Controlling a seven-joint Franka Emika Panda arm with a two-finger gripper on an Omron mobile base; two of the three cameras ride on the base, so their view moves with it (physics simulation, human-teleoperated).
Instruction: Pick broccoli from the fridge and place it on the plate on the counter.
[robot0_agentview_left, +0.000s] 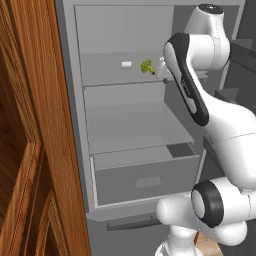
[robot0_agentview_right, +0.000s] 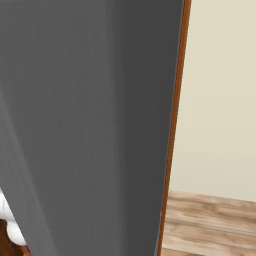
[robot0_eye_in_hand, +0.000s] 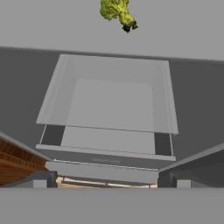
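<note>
Broccoli (robot0_agentview_left: 147, 67): lumpy yellow-green floret

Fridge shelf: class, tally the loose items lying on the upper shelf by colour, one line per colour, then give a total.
Yellow-green: 1, the broccoli
White: 1, the small white block
Total: 2, both on the fridge upper shelf

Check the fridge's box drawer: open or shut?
Open. The box drawer juts forward past the shelf above, its inside showing at the right, in the left base view.
</note>
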